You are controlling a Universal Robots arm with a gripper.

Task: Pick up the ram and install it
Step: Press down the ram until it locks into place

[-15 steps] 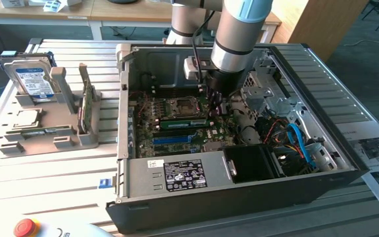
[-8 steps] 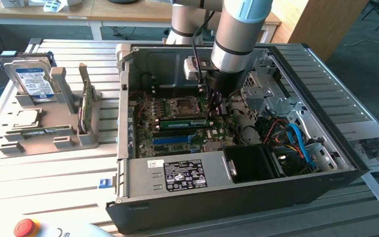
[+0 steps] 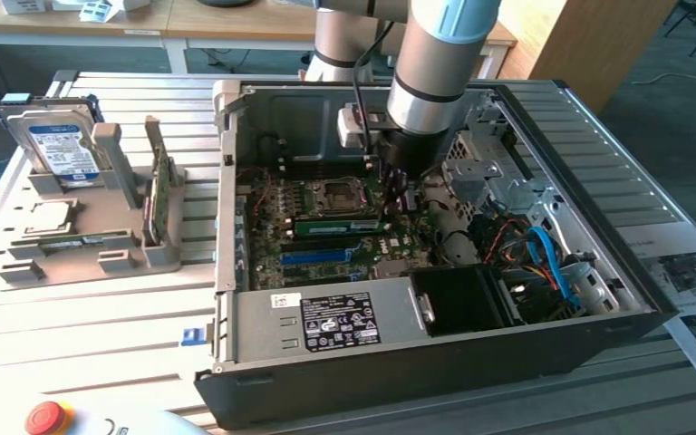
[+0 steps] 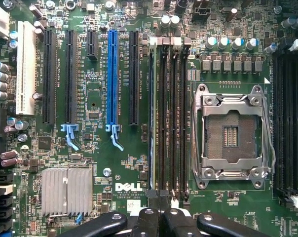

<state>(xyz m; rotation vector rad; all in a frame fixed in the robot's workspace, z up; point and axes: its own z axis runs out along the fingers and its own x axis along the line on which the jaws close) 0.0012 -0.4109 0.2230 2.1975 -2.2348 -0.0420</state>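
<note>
My gripper (image 4: 159, 217) hangs over the motherboard (image 4: 97, 98), fingers together. The ram (image 4: 153, 118) seems seated in a slot.

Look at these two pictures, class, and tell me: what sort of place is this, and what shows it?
Probably a robotics lab or test workshop for computer assembly. A robot arm reaches into an open desktop computer case on a slatted metal table, a fixture beside it holds spare parts, and a red emergency-stop button sits nearby.

Ext cam: high, angled down, whole PC case (image 3: 445, 362). Wrist cam: close, straight down. Shared: motherboard (image 4: 99, 163).
</note>
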